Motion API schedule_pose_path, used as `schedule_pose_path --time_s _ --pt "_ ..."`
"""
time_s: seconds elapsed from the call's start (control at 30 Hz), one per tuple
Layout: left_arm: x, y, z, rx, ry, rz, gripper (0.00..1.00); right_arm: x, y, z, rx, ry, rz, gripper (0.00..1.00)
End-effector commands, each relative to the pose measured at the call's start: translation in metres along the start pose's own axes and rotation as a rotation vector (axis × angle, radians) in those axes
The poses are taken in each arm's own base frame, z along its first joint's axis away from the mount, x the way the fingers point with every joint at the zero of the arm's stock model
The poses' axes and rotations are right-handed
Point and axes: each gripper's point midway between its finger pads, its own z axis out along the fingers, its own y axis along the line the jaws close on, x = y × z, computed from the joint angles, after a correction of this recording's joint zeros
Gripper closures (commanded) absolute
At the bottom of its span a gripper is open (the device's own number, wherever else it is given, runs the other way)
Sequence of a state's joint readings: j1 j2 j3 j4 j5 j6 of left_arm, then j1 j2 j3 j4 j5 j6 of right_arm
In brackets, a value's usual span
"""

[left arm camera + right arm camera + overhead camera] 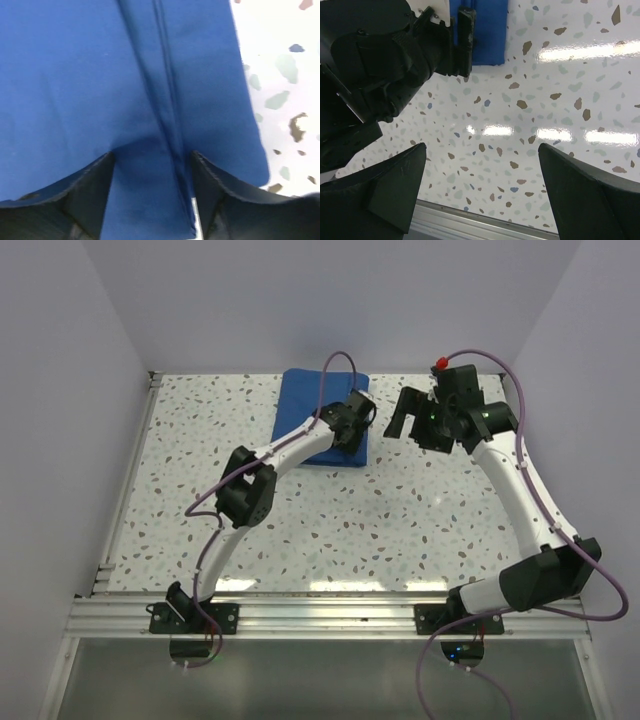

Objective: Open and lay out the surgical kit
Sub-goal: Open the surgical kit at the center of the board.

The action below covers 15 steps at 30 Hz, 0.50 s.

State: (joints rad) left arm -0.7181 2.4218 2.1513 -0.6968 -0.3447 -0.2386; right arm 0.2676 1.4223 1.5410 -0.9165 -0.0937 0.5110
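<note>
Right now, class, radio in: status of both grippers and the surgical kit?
Left gripper open, straddling a fold of the royal-blue cloth wrap. Right gripper open over speckled table. Wrap unopened; nothing blocking.

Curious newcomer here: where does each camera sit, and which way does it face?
Top external: above, behind the bases, looking down on table, left arm, right arm, blue wrap.
Left wrist: on left arm, close over the wrap; left fingers below.
Right wrist: on right arm, facing left gripper; right fingers below.
Shared: all show the wrap.

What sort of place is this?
Probably a robotics test booth: plain walls box in a speckled table, left arm and right arm bolted to its aluminium rail, one blue cloth wrap on it.
</note>
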Motion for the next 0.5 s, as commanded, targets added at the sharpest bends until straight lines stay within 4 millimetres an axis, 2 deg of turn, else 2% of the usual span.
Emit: schedule_pose_path --time_s 0.0,0.03,0.07,0.2,0.23,0.27,0.3,0.4,0.43,0.47 --pt "-0.004 0.025 0.001 -0.094 0.003 0.008 0.37 -0.005 -0.001 0.000 0.011 0.001 -0.025 0.02" --pt "-0.004 0.025 0.001 -0.094 0.003 0.005 0.43 -0.007 0.001 0.000 0.008 -0.006 -0.027 0.02" --pt "-0.007 0.027 0.000 -0.094 -0.002 -0.001 0.56 -0.008 0.001 0.002 0.007 -0.004 -0.025 0.02" --pt "-0.015 0.042 -0.006 -0.105 -0.014 -0.027 0.73 -0.012 0.004 0.008 -0.002 -0.004 -0.021 0.02" --pt "-0.016 0.049 -0.006 -0.103 -0.010 -0.044 0.88 -0.013 0.006 0.010 -0.005 -0.004 -0.020 0.02" --pt "-0.015 0.055 -0.008 -0.103 -0.001 -0.063 1.00 -0.014 0.007 0.014 -0.011 -0.001 -0.009 0.02" --pt "-0.017 0.061 -0.010 -0.103 0.001 -0.081 1.00 -0.014 0.009 0.016 -0.019 0.000 -0.003 0.02" --pt "-0.042 0.093 -0.036 -0.091 -0.055 -0.163 1.00 -0.022 0.020 0.022 -0.064 -0.009 0.012 0.02" --pt "-0.059 0.119 -0.058 -0.109 -0.103 -0.207 1.00 -0.025 0.024 0.029 -0.074 -0.003 0.020 0.02" --pt "-0.066 0.135 -0.070 -0.122 -0.128 -0.236 1.00 -0.028 0.029 0.032 -0.089 -0.003 0.022 0.02"
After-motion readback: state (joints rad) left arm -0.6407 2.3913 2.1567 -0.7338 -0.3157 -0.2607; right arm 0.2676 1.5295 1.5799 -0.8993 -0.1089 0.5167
